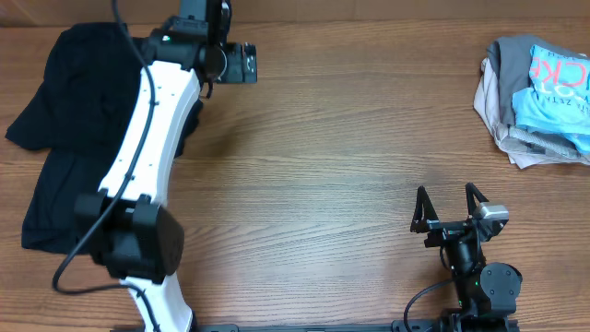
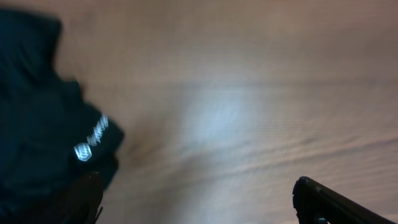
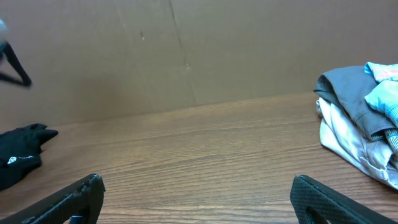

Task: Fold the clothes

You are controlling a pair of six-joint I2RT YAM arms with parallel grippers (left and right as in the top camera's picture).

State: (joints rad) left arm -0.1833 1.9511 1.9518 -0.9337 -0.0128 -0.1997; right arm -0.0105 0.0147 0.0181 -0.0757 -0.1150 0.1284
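Note:
A light blue T-shirt (image 1: pixel 556 89) with printed lettering lies folded on top of a pile at the far right; the right wrist view catches its edge (image 3: pixel 384 94). My left gripper (image 1: pixel 245 63) is open at the far left of the table, beside a black shirt (image 1: pixel 74 120). In the blurred left wrist view the left gripper (image 2: pixel 196 202) holds nothing, and the black shirt (image 2: pixel 43 124) with its small white logo lies just left of it. My right gripper (image 1: pixel 450 198) stands open and empty near the front edge, a short way from the pile, with bare wood under it (image 3: pixel 196 196).
Grey (image 1: pixel 509 57) and beige (image 1: pixel 525 138) folded garments lie under the blue one. The black shirt (image 3: pixel 22 155) spreads over the table's left side, under my white left arm (image 1: pixel 152 138). A cardboard wall (image 3: pixel 186 50) backs the table.

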